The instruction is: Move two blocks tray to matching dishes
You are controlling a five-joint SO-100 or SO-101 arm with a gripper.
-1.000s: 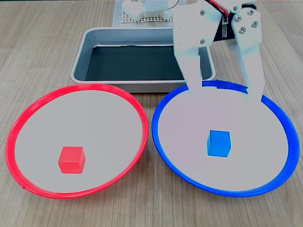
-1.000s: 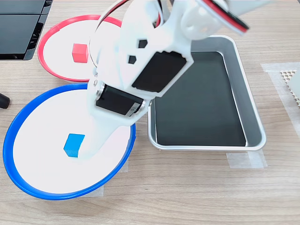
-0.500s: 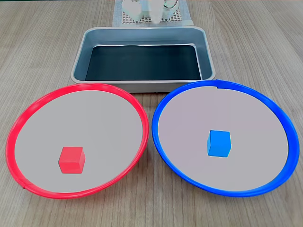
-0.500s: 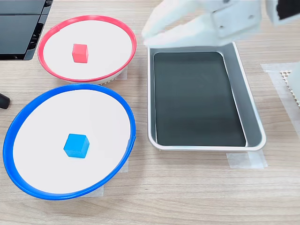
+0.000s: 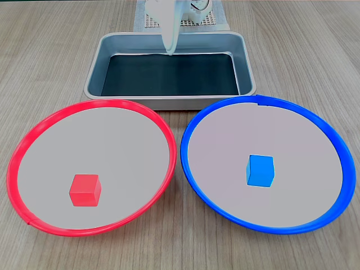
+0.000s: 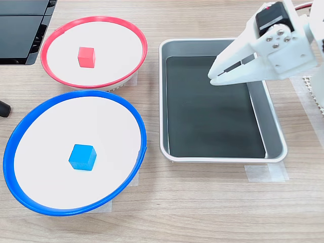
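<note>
Gripper (image 6: 212,79): withdrawn from blue-rimmed dish (image 6: 20,132) to above empty tray (image 6: 276,147), fingers together, empty. Blue cube (image 6: 82,156), red cube (image 6: 86,56) sat in matching dishes; task apparently complete.

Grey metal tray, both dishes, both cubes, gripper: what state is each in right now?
Grey metal tray: empty.
Red-rimmed round dish: holds the red cube.
Blue-rimmed round dish: holds the blue cube.
White two-finger gripper: shut, holding nothing, above the tray.
</note>
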